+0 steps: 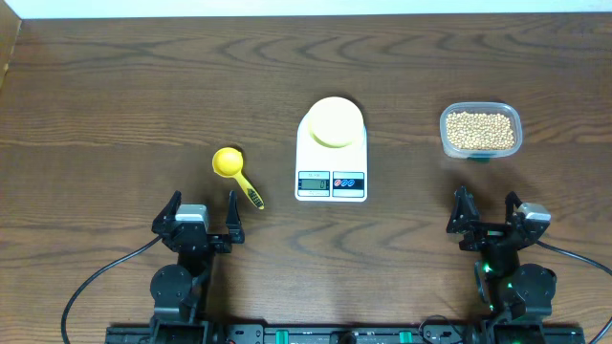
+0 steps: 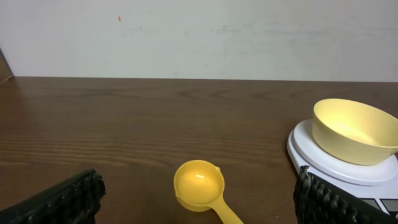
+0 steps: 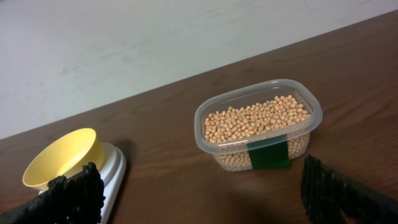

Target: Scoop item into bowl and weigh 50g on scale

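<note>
On the worktop (image 1: 115,96), the scale (image 1: 332,161) stands midway between the left and right edges, with the bowl (image 1: 334,122) on its platform. A scoop (image 1: 236,174) lies just left of the scale, handle toward the front edge. A tub (image 1: 481,105) holding the beans (image 1: 480,130) stands toward the right edge, level with the bowl.

Surface: dark brown wood-grain table (image 1: 115,86), grain running left to right, pale wall behind far edge.
Centre: white, roughly square digital kitchen scale (image 1: 332,164), flat on table, LCD display and coloured buttons facing near edge.
Left of scale: bright yellow plastic scoop (image 1: 229,162), cup facing up, handle angled toward near edge and slightly right; near scale, not touching.
Right, far side: clear rectangular plastic tub (image 3: 268,155), rounded corners, open top, green label on one wall; well apart from scale.
</note>
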